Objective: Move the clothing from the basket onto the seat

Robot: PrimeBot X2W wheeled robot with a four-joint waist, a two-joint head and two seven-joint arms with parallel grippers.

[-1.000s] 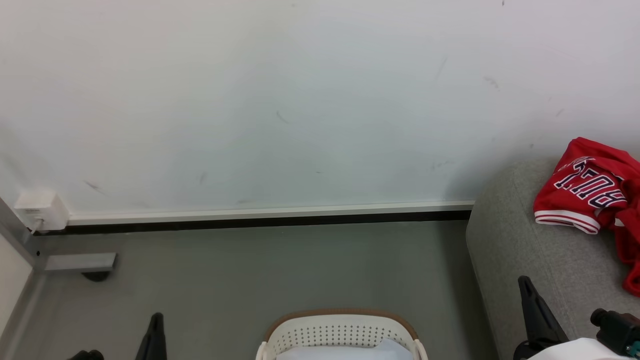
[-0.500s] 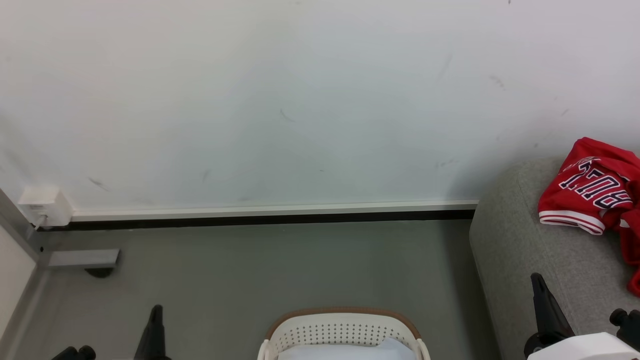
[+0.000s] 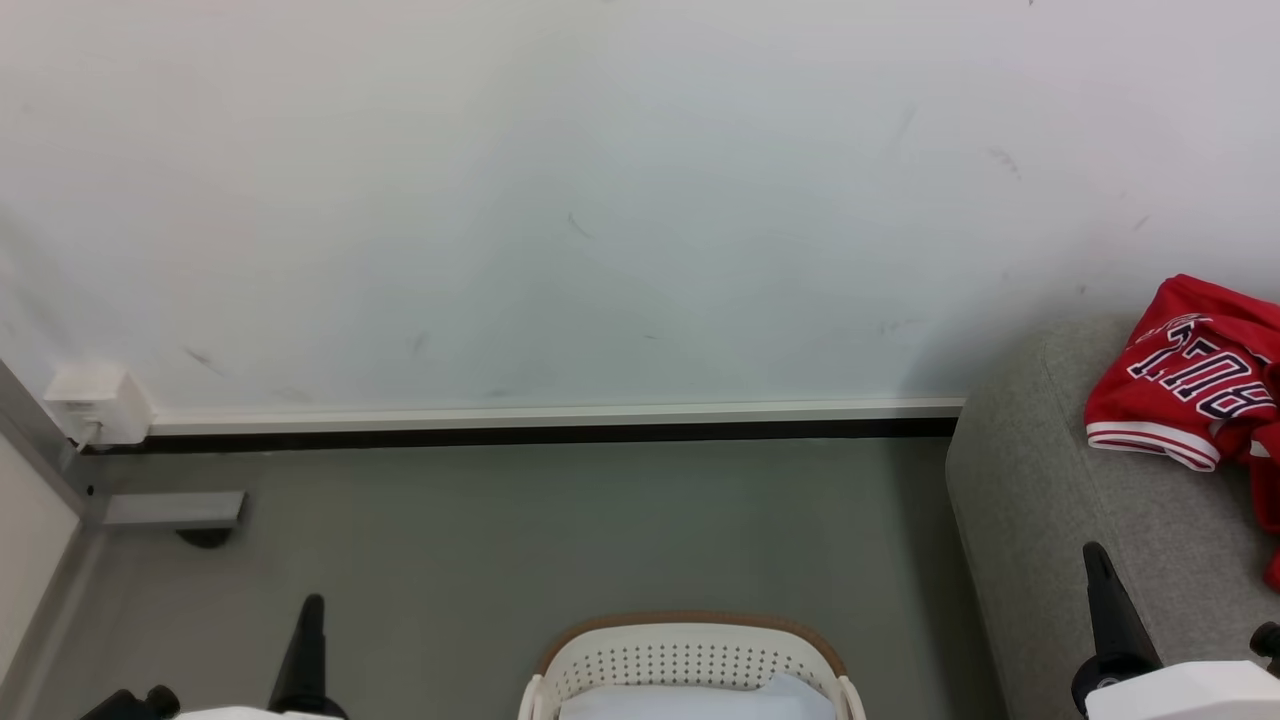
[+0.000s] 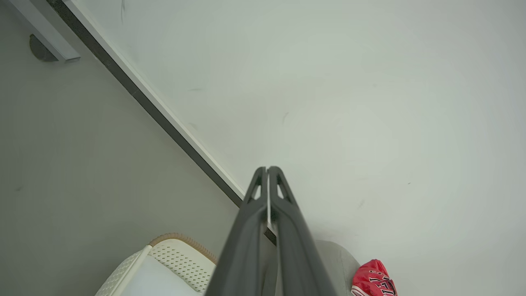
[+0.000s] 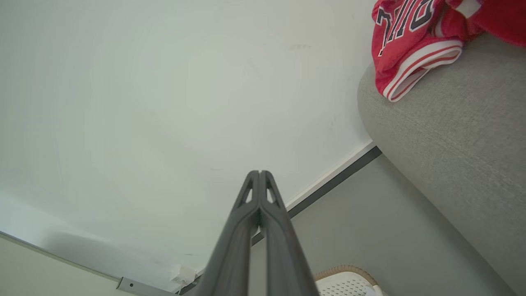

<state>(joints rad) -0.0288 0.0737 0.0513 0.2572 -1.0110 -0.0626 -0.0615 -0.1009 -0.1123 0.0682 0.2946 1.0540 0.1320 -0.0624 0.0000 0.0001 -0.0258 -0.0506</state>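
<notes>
Scuffed white wall (image 3: 600, 200) backs my head feed, basket (image 3: 690, 655) at bottom centre, red jersey (image 3: 1185, 385) lying on the grey seat (image 3: 1040, 500) at right. Wrist feeds add what it lacks: left end effector (image 4: 267, 169) and right end effector (image 5: 259, 172) clenched, tips touching.

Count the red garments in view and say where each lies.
1 for certain: the lettered red jersey on the grey seat. Red cloth beside it, cut off by the frame, may be another.

Clothing (image 3: 1150, 412) red, white-striped trim, navy lettering; basket (image 3: 690, 662) cream, perforated, brown rim; seat (image 3: 1050, 520) grey.
</notes>
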